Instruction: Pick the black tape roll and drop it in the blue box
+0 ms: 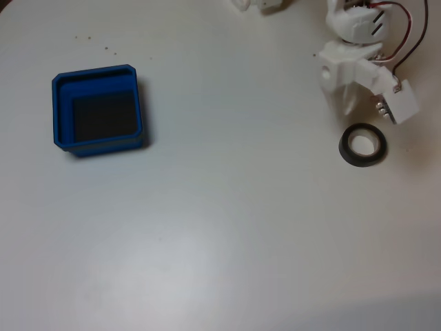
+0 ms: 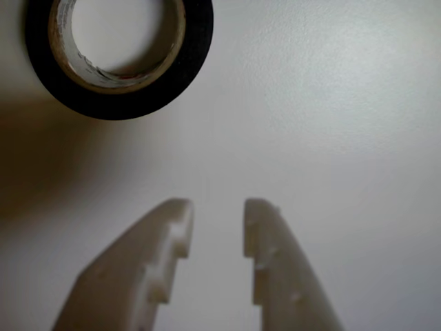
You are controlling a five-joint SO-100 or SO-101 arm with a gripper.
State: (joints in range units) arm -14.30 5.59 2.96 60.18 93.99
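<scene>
Fixed view: the blue box (image 1: 98,108) sits far to the left of the gripper (image 1: 353,105), rim up, bare white table (image 1: 227,207) all around it and wide open tabletop between the two. The black tape roll (image 1: 363,145) lies flat just below the gripper, hole facing up, near the table's right side. Wrist view: the gripper (image 2: 217,210) holds nothing, fingers (image 2: 165,248) narrowly parted, the roll (image 2: 118,55) ahead and left, apart from them.
</scene>
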